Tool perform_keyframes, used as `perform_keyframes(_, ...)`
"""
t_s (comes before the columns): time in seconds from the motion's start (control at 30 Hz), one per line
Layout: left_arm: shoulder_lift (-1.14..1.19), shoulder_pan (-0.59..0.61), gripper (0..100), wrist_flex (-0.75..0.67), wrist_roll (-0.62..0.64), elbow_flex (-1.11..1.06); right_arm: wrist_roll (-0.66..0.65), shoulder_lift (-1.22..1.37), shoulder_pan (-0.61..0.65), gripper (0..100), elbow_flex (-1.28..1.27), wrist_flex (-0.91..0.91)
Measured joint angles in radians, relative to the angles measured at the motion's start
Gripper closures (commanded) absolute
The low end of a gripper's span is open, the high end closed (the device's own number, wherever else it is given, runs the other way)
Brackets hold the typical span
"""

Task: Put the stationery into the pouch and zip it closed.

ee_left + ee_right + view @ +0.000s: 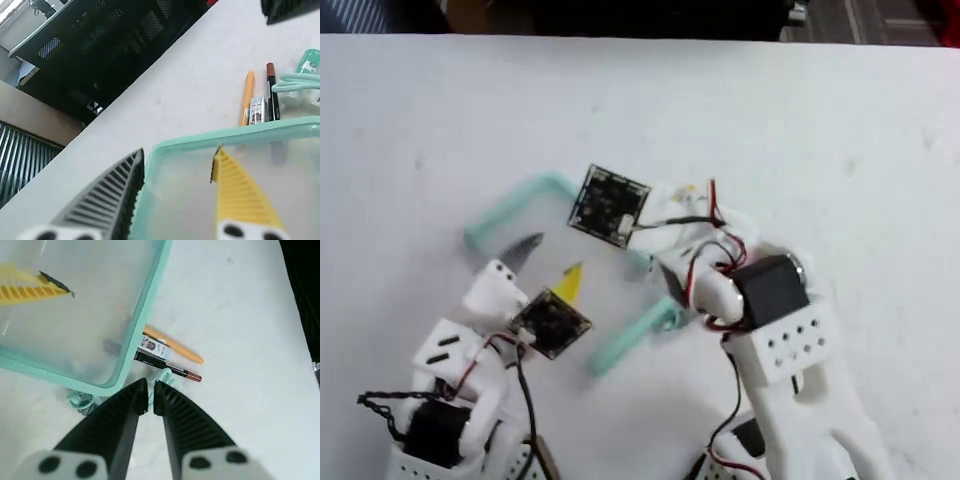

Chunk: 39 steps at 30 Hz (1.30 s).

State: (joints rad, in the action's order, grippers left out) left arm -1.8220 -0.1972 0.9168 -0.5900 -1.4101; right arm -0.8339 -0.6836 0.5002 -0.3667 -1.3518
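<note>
We judge loading not yet begun: the slim orange pen (175,347) and dark brown-tipped pencil (167,369) lie on the white surface (240,315), just beside the translucent mint-edged pouch (148,305). The left pincer (178,150) is spread astride its rim. The right pincer (151,384), nearly pressed together, must next open over a pen.

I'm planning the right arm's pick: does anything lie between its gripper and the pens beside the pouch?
Yes. A teal cord loop lies just ahead of the right gripper, between it and the dark pen, with the orange pen behind that. The pens' other ends meet the pouch edge.
</note>
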Motion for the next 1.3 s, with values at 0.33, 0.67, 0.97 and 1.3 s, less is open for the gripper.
perform_keyframes(0.33,0.000,0.066,79,0.149,-0.181,0.000,0.149,0.000,-0.048,98.1,-0.167,-0.044)
perform_keyframes(0.67,0.000,0.153,79,0.209,0.071,0.002,-0.097,0.000,-0.175,96.3,-0.529,0.143)
perform_keyframes(0.97,0.000,0.150,79,0.192,0.264,-0.084,-0.269,-0.115,-0.173,76.0,-0.671,0.213)
perform_keyframes(1.3,0.000,0.201,79,0.150,0.270,-0.114,-0.439,-0.187,-0.066,76.5,-0.810,0.298)
